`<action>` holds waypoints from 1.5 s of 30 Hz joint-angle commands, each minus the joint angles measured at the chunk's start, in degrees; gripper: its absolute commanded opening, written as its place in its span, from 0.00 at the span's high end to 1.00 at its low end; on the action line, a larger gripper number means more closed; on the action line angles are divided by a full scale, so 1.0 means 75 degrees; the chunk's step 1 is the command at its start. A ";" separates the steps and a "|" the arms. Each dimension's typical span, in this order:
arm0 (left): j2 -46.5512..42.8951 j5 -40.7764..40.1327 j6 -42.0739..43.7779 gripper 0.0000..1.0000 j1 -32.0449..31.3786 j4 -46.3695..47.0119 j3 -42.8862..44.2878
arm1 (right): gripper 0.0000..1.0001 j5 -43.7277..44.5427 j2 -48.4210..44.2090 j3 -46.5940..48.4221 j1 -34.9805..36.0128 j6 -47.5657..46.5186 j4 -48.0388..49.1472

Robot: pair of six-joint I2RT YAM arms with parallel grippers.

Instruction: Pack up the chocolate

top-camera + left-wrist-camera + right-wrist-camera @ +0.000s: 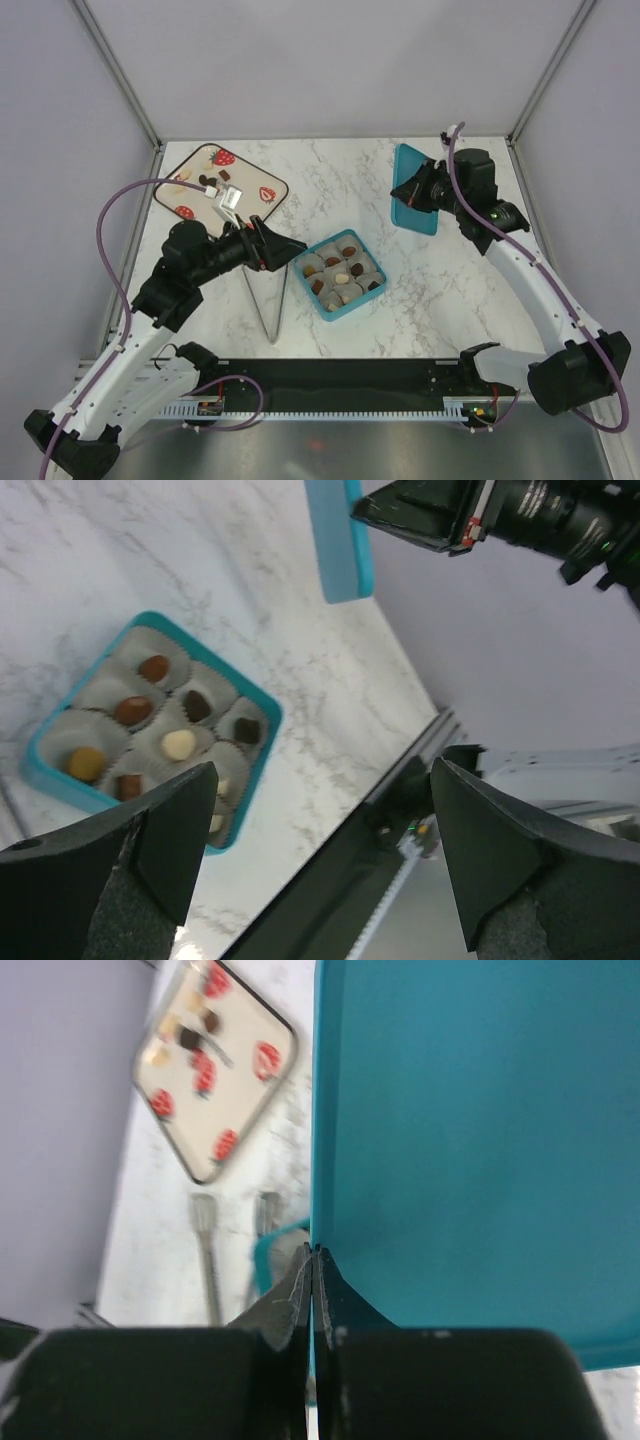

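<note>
The table (420,300) is white marble with grey veins, closed in by plain pale lilac wall panels (330,60) set between aluminium posts. Most of the chocolate (179,744) sits in grey paper cups inside an open teal box (60,790) at the table's middle. A few more pieces lie on the strawberry-print tray (250,175) at the far left. The left fingers (150,870) are spread wide and hold nothing, just left of the box and near the metal tongs (271,335) lying on the marble. The right fingers (345,1310) are pinching one edge of the teal lid (412,195), which is tilted on edge at the far right (whether its low edge touches the marble, I cannot tell).
</note>
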 commanded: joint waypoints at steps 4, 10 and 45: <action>0.1022 0.1364 -0.4079 0.05 0.0042 0.3764 -0.0311 | 1.00 -0.0305 -0.0842 -0.0063 0.0089 0.2716 0.3879; 0.2709 0.1672 -0.7851 0.02 0.0042 0.8105 -0.0850 | 1.00 -0.0001 -0.0794 -0.0167 0.0370 0.3445 0.5884; 0.7785 -0.2300 -1.3098 0.00 -0.1751 1.3611 0.0732 | 1.00 0.0480 -0.1450 -0.2886 0.1894 0.0539 0.9988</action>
